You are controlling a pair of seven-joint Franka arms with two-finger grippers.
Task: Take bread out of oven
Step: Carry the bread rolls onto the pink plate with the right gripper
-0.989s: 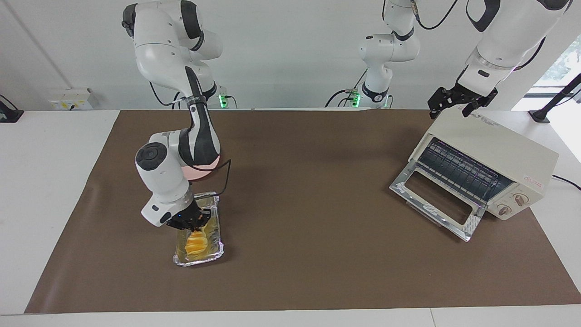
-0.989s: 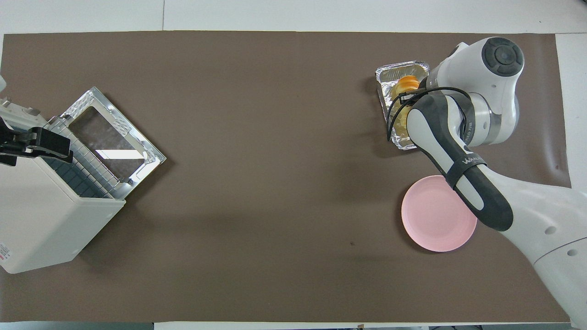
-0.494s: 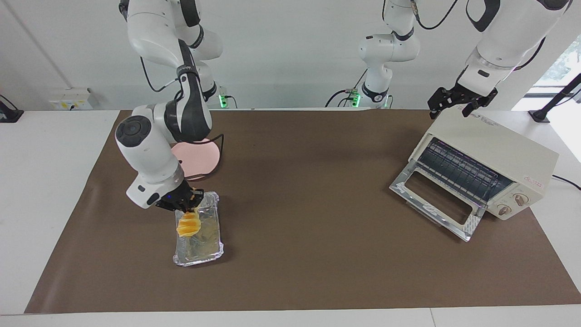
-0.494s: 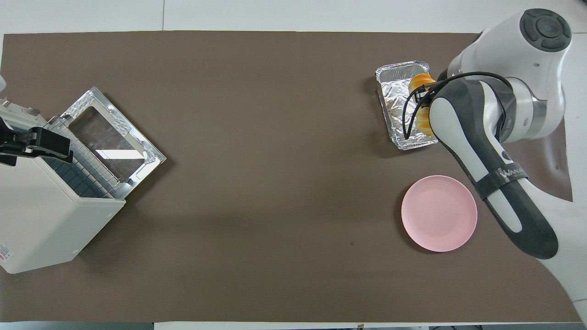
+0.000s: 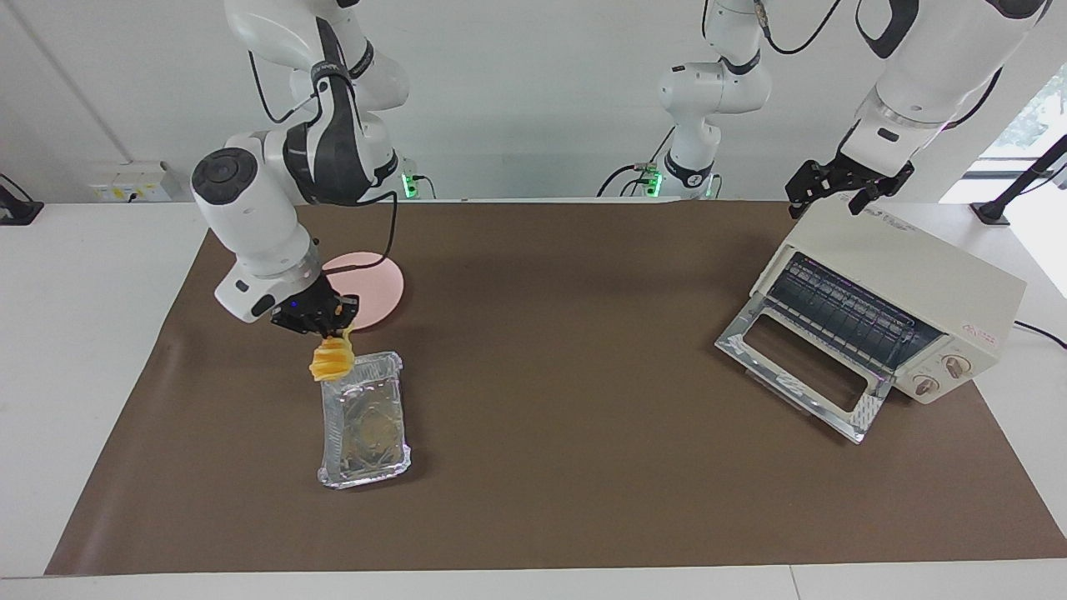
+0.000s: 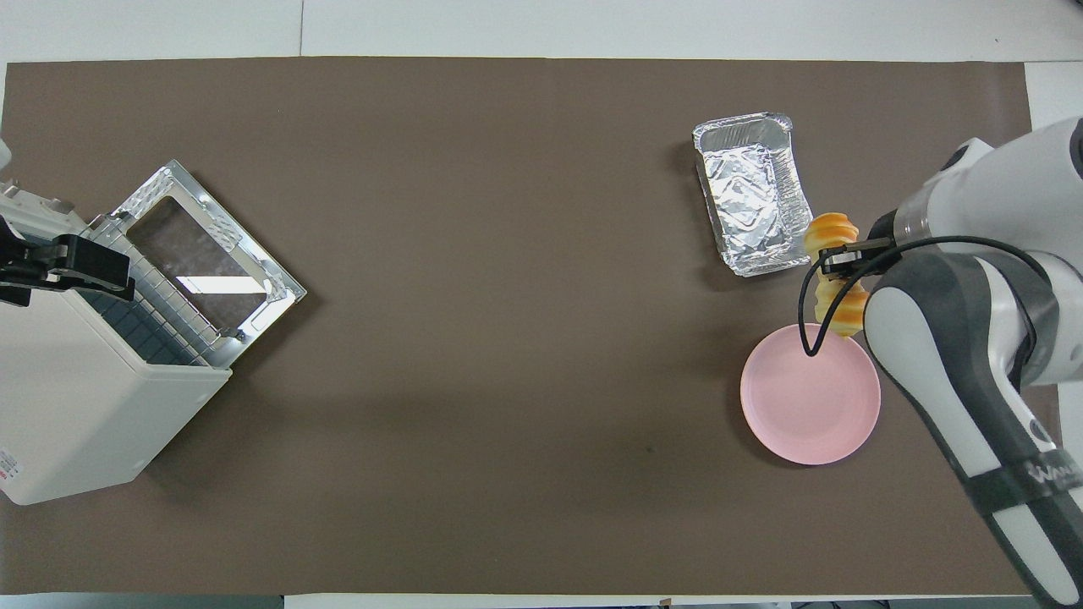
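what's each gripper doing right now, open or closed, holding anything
Left gripper: open, empty, over the oven.
Right gripper: closed on the bread, raised between the foil tray and the pink plate.

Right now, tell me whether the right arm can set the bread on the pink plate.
Probably yes: the right gripper holds the bread in the air beside the pink plate, which lies bare and unblocked.

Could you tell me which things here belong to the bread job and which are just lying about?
In the job:
- bread, held up by the shut right pincer
- oven, door down
- left pincer, open, over the oven
- foil tray, empty
- pink plate, bare

Lying about:
- nothing on the table
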